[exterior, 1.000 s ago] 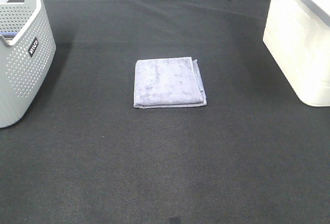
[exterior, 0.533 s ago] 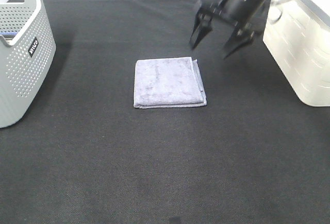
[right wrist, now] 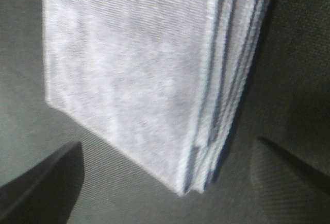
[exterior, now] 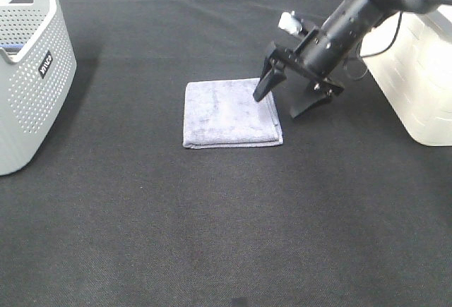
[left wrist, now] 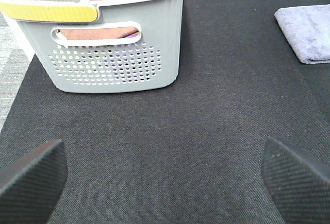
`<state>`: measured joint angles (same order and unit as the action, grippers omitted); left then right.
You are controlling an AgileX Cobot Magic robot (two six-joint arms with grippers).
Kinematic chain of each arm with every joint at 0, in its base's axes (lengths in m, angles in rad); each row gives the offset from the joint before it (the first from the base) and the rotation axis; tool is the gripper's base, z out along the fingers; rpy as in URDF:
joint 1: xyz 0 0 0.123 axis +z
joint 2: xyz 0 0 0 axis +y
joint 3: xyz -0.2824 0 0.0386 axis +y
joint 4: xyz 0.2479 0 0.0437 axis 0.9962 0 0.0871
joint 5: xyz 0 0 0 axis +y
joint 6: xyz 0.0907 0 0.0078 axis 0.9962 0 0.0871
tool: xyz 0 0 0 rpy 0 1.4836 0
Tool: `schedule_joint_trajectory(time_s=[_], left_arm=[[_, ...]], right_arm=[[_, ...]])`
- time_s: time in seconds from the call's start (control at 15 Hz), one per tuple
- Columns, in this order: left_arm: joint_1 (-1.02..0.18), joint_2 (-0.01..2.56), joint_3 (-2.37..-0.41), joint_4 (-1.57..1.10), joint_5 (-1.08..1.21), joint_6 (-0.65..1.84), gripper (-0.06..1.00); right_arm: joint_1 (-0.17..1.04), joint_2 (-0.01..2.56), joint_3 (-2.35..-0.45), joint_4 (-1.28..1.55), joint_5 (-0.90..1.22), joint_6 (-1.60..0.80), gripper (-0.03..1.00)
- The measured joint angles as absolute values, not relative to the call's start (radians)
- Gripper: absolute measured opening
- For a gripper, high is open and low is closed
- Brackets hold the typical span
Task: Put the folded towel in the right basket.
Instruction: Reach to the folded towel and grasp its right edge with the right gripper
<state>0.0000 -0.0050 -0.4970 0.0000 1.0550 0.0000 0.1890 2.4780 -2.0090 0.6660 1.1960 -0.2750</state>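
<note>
Reaching for the grab is where things stand, I'd say. The right gripper (exterior: 277, 106) hangs at the folded towel's (exterior: 226, 113) right side, jaws spread wide. One finger is over the cloth, the other over the black mat (exterior: 212, 215) just beside it.

Next it needs to drop, pinch every layer of that stacked edge, lift, and swing to the right basket (exterior: 409, 74) nearby.

The towel lies flat mid-mat, between that bin and the grey perforated basket (exterior: 32, 88). It is pale lavender-grey, neatly square, with its layers showing along the right side.

The left gripper (left wrist: 164, 183) idles, jaws apart, near the grey basket.
</note>
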Motion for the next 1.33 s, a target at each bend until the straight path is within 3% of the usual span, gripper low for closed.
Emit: schedule_joint_trajectory(time_s=[0.73,0.93,1.0,1.07,1.2,1.27,1.33], left_arm=[[0.0,-0.005,-0.497,0.0,1.055,0.0,0.97],[0.0,-0.005,-0.497,0.0,1.055,0.0,0.97],[0.0,-0.005,-0.497,0.0,1.055,0.0,0.97],[0.0,-0.005,-0.497,0.0,1.055,0.0,0.97],[0.0,-0.005,-0.497,0.0,1.055,0.0,0.97],[0.0,-0.005,-0.497,0.0,1.055,0.0,0.97],[0.0,-0.005,-0.497,0.0,1.055,0.0,0.97]], right_arm=[[0.188,2.538,-2.025,0.735,1.079,-0.35,0.8],[0.203,2.558,-2.027,0.813,1.078,-0.397,0.73],[0.216,2.561,-2.027,0.819,1.068,-0.402,0.64],[0.216,2.561,-2.027,0.819,1.068,-0.402,0.64],[0.217,2.569,-2.027,0.818,1.056,-0.402,0.35],[0.216,2.572,-2.027,0.812,1.051,-0.402,0.15],[0.216,2.573,-2.027,0.81,1.05,-0.404,0.06]])
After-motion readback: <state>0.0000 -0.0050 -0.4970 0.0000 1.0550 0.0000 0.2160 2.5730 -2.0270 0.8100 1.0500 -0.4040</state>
